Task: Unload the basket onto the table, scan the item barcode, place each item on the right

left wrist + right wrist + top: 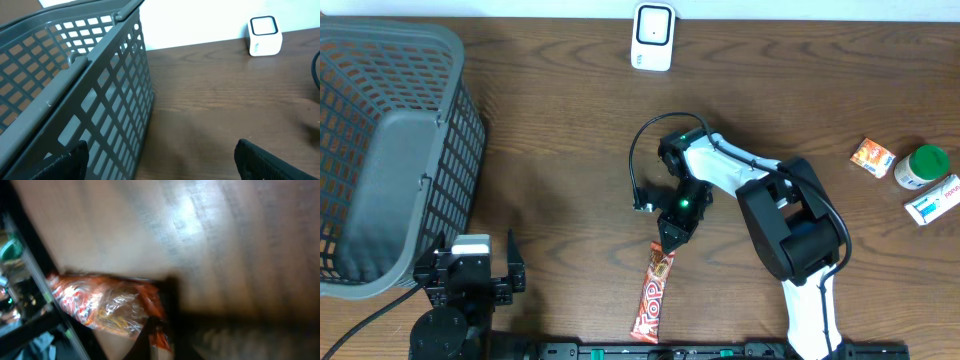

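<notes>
The item, a red and orange candy bar in a shiny wrapper (653,292), lies on the wooden table near the front edge. My right gripper (669,240) is shut on its far end. In the blurred right wrist view the wrapper (100,305) stretches to the left, and its crinkled end is pinched in my right gripper (159,330). A white barcode scanner (653,36) stands at the back edge and shows as a white box (263,36) in the left wrist view. My left gripper (470,272) rests at the front left, open and holding nothing (165,165).
A large grey mesh basket (390,150) fills the left side, close beside my left gripper (75,75). At the far right lie a small orange pack (872,157), a green-capped bottle (922,166) and a white box (932,200). A black cable (636,165) loops from the right arm.
</notes>
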`<state>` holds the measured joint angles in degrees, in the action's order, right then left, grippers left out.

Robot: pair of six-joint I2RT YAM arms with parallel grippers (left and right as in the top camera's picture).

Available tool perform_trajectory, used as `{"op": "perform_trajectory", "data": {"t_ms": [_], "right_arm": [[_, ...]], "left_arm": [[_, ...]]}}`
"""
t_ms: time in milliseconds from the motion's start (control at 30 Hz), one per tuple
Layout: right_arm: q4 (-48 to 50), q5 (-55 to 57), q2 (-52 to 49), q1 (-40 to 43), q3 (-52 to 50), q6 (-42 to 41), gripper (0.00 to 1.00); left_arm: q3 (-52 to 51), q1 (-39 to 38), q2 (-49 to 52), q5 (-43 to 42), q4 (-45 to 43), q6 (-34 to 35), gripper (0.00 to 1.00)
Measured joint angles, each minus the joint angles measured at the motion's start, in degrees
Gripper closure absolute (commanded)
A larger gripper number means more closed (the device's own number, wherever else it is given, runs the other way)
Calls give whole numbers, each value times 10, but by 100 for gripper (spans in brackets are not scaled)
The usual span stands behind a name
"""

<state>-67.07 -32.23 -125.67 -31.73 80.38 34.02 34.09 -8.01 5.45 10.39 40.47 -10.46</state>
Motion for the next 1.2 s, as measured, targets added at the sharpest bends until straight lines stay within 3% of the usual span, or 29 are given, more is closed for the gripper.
{"op": "perform_trajectory", "data": {"t_ms": [367,733,1000,1200], "right_arm": [[-30,16,-10,1,25,-57,99],[-43,167,-2,76,249,-189,98],[-236,70,7,65,261,-197,98],[-281,17,7,-15,255,-193,99]], "left_arm": [[0,0,0,0,0,0,8],[0,0,0,0,0,0,8],[0,0,0,0,0,0,8],[0,0,0,0,0,0,8]]}}
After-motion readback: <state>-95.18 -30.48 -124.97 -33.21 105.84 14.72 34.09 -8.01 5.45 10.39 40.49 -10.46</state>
